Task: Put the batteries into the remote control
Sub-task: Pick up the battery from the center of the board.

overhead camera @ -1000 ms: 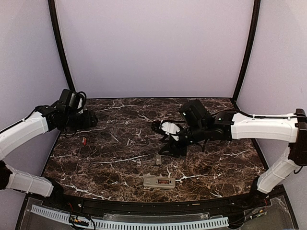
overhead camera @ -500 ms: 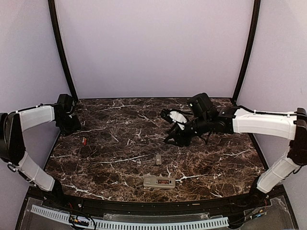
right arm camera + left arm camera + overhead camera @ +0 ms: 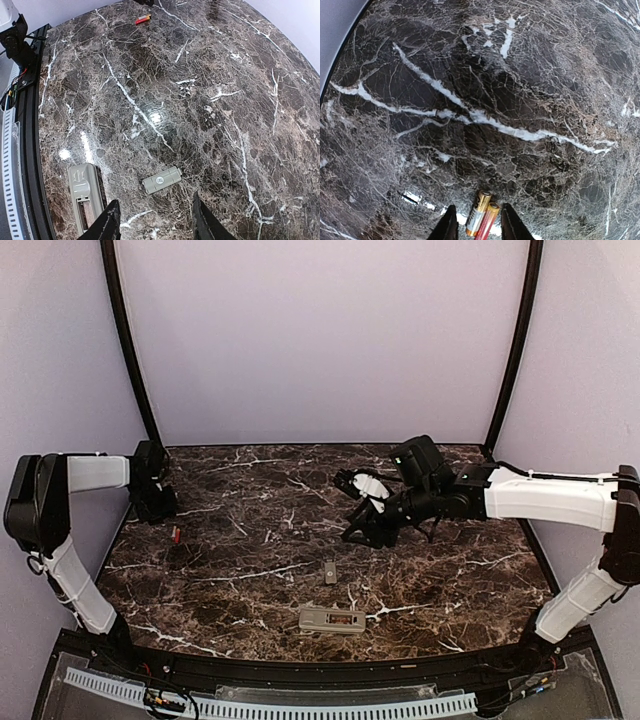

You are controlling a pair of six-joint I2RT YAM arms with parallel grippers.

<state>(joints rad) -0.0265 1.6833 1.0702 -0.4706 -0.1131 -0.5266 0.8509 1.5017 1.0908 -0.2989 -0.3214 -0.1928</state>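
Two batteries (image 3: 482, 219), one gold and silver, one red, lie side by side on the marble table, seen between my left gripper's (image 3: 477, 227) open fingertips in the left wrist view. They show as a small red mark (image 3: 176, 534) in the top view and far off in the right wrist view (image 3: 143, 19). The remote control (image 3: 332, 619) lies back up near the front edge, its battery bay open (image 3: 86, 197). My left gripper (image 3: 158, 502) hovers at the far left. My right gripper (image 3: 155, 227) is open and empty above the table's middle (image 3: 358, 530).
The grey battery cover (image 3: 330, 571) lies loose on the table between the remote and my right gripper; it also shows in the right wrist view (image 3: 161, 180). Black frame posts and purple walls close in the back and sides.
My left arm has folded back to the far left wall, its gripper now above the batteries. My right gripper has moved slightly away from the cover, back and to the right.
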